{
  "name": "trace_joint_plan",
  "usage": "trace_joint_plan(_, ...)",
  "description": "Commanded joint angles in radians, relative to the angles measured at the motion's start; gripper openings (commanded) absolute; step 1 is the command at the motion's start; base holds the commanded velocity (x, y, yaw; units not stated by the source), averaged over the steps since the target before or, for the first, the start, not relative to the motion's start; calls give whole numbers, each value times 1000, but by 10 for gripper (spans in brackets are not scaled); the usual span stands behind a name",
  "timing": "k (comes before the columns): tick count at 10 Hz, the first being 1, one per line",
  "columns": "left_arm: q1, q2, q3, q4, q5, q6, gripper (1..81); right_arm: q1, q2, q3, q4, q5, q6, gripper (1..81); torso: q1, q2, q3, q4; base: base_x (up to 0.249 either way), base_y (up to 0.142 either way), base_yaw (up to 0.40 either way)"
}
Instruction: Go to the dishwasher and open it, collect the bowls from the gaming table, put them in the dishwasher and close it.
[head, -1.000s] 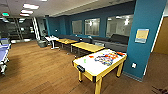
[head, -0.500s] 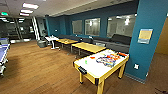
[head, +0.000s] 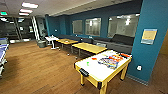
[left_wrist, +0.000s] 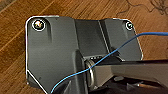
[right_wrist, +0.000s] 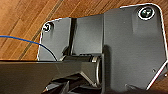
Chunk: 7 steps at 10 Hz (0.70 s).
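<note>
Two bowls, one green (head: 87, 63) and one red-orange (head: 94, 59), lay uncollected on the gaming desk (head: 100, 72) at two o'clock. Wooden floor (head: 37, 67) lay between. Fingers' state: cannot tell. Judged: collection and loading remained; yellow tables (head: 88, 47) stood beyond.

wood plank floor (head: 37, 67) across the room. two square yellow-topped tables (head: 88, 47) in a row along a dark bench sofa (head: 120, 41) by the teal wall (head: 152, 15). small white table (head: 51, 38) further back w/ grey bin (head: 41, 44) beside it. yellow poster (head: 148, 36) on the teal pillar. blue table edge (head: 3, 48) at far left.
</note>
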Motion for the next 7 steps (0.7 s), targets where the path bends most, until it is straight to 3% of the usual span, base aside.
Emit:
trace_joint_plan(1, -52, -4, 6, 2, 50, 6, 811, 50, 2, 6, -9, -45, -5, 811, 0, 0, 0, 0, 144, 68, 0)
trace_joint_plan(7, -52, -4, 6, -1, 50, 4, 811, 50, 2, 5, -9, -45, -5, 811, 0, 0, 0, 0, 146, 68, 0)
